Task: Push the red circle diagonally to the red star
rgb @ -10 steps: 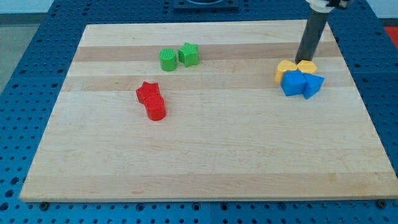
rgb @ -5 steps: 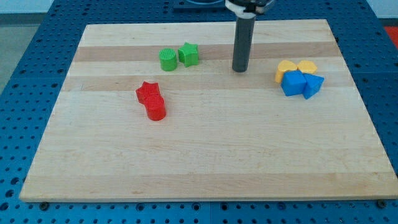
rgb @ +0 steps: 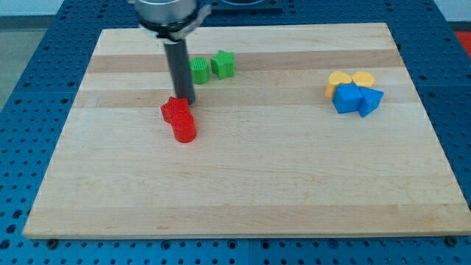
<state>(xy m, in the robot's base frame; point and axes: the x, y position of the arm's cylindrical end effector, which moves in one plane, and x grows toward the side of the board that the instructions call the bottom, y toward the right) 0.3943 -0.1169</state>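
The red circle (rgb: 184,128) sits left of the board's middle, touching the red star (rgb: 174,110) just above and to its left. My tip (rgb: 184,101) is at the star's upper right edge, close to or touching it. The dark rod rises from there toward the view's top and hides part of the green circle.
A green circle (rgb: 199,71) and green star (rgb: 223,64) sit side by side near the top, right of the rod. At the right, two yellow blocks (rgb: 350,80) touch two blue blocks (rgb: 358,99). The wooden board (rgb: 243,191) lies on a blue perforated table.
My tip has swept from beside the yellow blocks at the right, across the top of the board, to the red star's upper right. No block has moved.
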